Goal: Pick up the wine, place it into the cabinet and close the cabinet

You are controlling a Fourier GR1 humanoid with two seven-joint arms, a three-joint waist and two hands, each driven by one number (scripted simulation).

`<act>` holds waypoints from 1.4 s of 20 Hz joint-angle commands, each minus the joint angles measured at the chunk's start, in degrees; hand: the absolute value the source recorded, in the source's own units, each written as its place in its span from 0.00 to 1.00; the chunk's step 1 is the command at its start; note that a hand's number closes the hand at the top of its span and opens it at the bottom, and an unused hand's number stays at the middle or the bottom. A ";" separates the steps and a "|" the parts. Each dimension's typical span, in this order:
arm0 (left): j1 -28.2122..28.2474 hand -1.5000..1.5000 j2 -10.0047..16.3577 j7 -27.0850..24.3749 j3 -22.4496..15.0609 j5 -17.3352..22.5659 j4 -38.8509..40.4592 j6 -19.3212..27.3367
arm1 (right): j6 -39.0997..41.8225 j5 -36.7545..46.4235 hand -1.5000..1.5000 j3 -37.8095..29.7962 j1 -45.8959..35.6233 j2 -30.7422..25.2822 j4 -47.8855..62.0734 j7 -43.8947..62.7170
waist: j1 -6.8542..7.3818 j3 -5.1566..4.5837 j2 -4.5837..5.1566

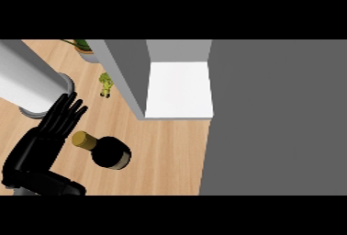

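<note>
You are looking down on the wine bottle (109, 153), which is sitting on the wooden counter (169, 156) in the lower left of the frame, below and left of the open cabinet (180, 87). It is probably going to feel heavy for its size, rigid and smooth, and breakable if it is glass, so you are risking a slip or a knock against the cabinet wall. The broad dark body is offering more to hold than the narrow neck under the gold cap (82, 139). The bottle seems to be standing upright, its long axis pointing nearly up at the camera; in the frame the cap is showing to the upper left of the body and the base to the lower right. Your left hand (42, 140) is sitting just left of the cap with fingers straight and spread, pointing to the top of the frame and holding nothing; whether it is touching the bottle is not clear. Your right hand is not showing.
</note>
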 commanded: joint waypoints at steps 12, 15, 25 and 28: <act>-6.03 0.00 -1.59 -20.56 -0.08 -12.93 31.51 -6.00 | -0.79 -0.03 0.00 2.82 2.37 2.04 -8.81 4.37 | -0.19 -0.03 0.01; -8.21 0.00 -1.89 -28.26 -0.39 -16.34 39.63 -7.19 | 0.17 0.73 0.00 3.01 1.04 2.42 -5.05 1.84 | -0.09 -0.03 0.06; -11.18 0.00 0.14 -38.71 0.59 -19.67 54.53 -10.98 | 1.53 -3.70 0.00 -1.25 4.65 1.41 -9.43 2.85 | -0.24 0.00 0.02; -14.28 0.00 0.96 -39.63 2.11 -18.55 60.92 -13.00 | 0.96 -1.53 0.00 0.49 2.83 2.24 -7.56 2.83 | -0.13 -0.01 0.05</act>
